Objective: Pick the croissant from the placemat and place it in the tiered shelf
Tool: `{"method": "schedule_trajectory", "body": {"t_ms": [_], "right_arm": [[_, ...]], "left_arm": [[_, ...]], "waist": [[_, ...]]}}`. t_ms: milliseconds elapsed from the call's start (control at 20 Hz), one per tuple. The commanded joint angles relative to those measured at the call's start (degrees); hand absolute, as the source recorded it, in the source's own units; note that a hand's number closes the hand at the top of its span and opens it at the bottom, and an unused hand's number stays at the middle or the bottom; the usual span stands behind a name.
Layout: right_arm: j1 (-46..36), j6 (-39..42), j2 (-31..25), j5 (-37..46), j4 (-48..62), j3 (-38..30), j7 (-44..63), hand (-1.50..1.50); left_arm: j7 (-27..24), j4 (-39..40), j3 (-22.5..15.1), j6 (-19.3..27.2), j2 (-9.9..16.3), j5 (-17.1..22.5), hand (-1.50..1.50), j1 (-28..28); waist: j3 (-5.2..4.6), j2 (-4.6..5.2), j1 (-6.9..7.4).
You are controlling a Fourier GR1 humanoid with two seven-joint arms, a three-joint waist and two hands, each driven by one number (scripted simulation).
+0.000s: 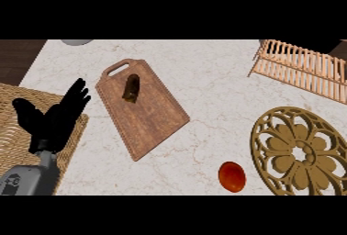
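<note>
Head view, as I saw it from my remote station: the marble-patterned table [217, 82] carried a brown wooden cutting board with a handle slot [141, 108], lying at a slant. On its upper part rested a dark brown oblong item, apart from either hand. My left hand [58, 117], black with fingers spread and straight, was open and held nothing; it showed above a woven wicker placemat [13, 128] at the view's left edge. My right hand did not appear. At the upper right stood a light wooden slatted tiered shelf [305, 66]. A round gold-brown openwork trivet [301, 151] lay at the lower right, with a red-orange round fruit [232, 176] just beside its left rim.
</note>
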Motion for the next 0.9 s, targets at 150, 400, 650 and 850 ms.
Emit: {"method": "schedule_trajectory", "body": {"t_ms": [150,400,650,850], "right_arm": [[-0.1,-0.4,-1.4,1.5,9.5,0.0,-9.5,1.5],[-0.8,-4.6,-1.6,3.9,17.6,-0.7,-15.9,1.5],[-2.6,-6.5,-1.3,5.7,22.5,-0.1,-19.4,1.5],[-3.9,-8.4,-0.9,6.3,26.2,-0.3,-23.5,1.5]], "left_arm": [[1.3,8.2,-0.3,0.1,-1.7,-0.3,0.0,5.1],[3.5,5.0,-0.2,0.1,-1.6,0.3,0.0,5.0],[1.0,8.2,-0.7,1.1,-3.6,-1.4,0.0,4.7],[1.6,8.5,-0.3,-0.3,-2.9,-0.7,0.0,4.3]], "waist": [[-1.1,1.26,0.07],[-1.02,1.32,1.42],[-1.1,1.47,0.78],[-1.08,1.52,0.94]]}}
